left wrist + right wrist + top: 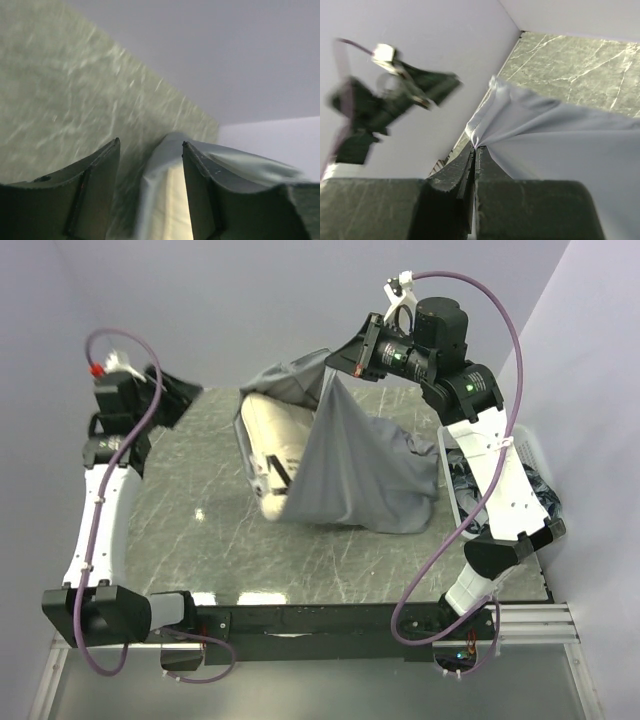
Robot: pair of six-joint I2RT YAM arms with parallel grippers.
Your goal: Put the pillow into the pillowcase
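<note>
From above, the left gripper (185, 400) is standing open with nothing in it. Its arm is reaching up the left side of the table (180, 540), with the fingers pointing across towards the middle. The pillowcase (365, 470) and the pillow (272, 435) are lying off beyond its fingertips, clear of them. The right gripper (338, 360) is pinching the grey cloth tight and holding it up. Its arm is bending high over the far right corner, so the pillowcase is hanging down from the fingertips like a tent. The pillow is lying below and just to the left of that hand, with its near end poking out from under the cloth (a dark marking is showing there). A white bin (528, 452) is sitting under the right forearm.

Through the left wrist camera, the two dark fingers (90, 185) are standing apart with only air between them. Straight ahead, past the tips, a fold of the pillowcase (240, 162) is draping over the cream pillow (175, 205).

Through the right wrist camera, the right gripper (474, 149) is clamping its fingers together on a gathered pinch of pillowcase (560, 135), and the cloth is spreading away to the right of the hand. Beyond the fingertips to the left, the other arm's gripper (427, 90) is showing blurred against the wall.
</note>
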